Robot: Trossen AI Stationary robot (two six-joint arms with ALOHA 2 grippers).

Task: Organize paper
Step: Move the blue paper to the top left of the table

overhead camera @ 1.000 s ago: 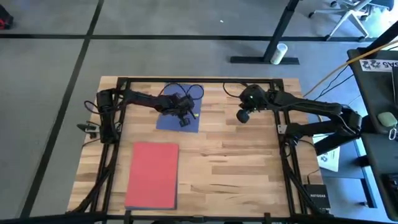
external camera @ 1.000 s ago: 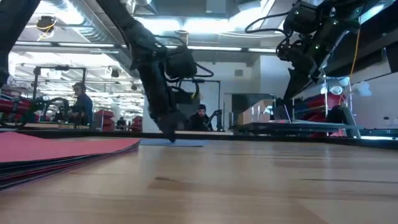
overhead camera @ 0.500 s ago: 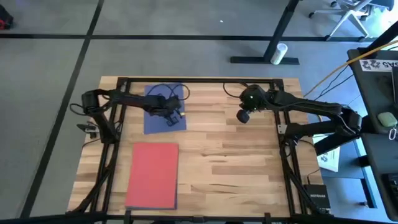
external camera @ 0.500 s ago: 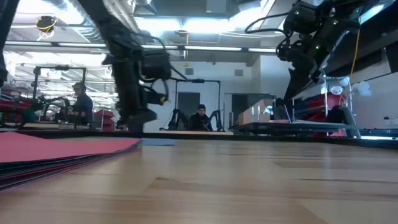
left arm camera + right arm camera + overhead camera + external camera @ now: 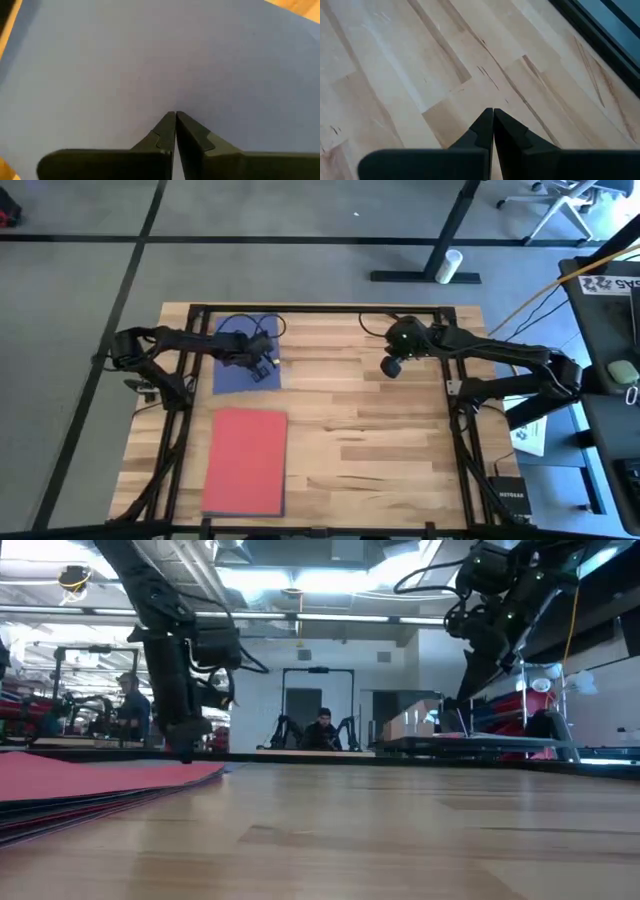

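Looking straight down from the high view, the left tool [image 5: 263, 366] presses its closed tips on a blue sheet [image 5: 232, 370] at the far left of the bench [image 5: 380, 450]. Compared with a second ago, the sheet and tool have slid leftward: the blue sheet then lay near the far middle of the bench, and it now lies just beyond the far edge of the red stack [image 5: 246, 460], which has kept its place at the near left. The right tool [image 5: 391, 367] hangs over bare wood at the far right, unchanged in position.

In the low view, the left arm [image 5: 185, 660] stands farther left than before, its tip down at the bench surface just behind the red top sheet [image 5: 100, 778] of the stack, under which darker sheet edges show. The right arm [image 5: 495, 610] hangs high at the right, as earlier. People sit in the room far behind.

In the left wrist view, the left tool's fingers [image 5: 162, 135] are shut together, tips resting on the blue paper that fills nearly the whole picture.

In the right wrist view, the right tool's fingers [image 5: 480, 132] are likewise closed, gripping nothing, above plain bench planks.
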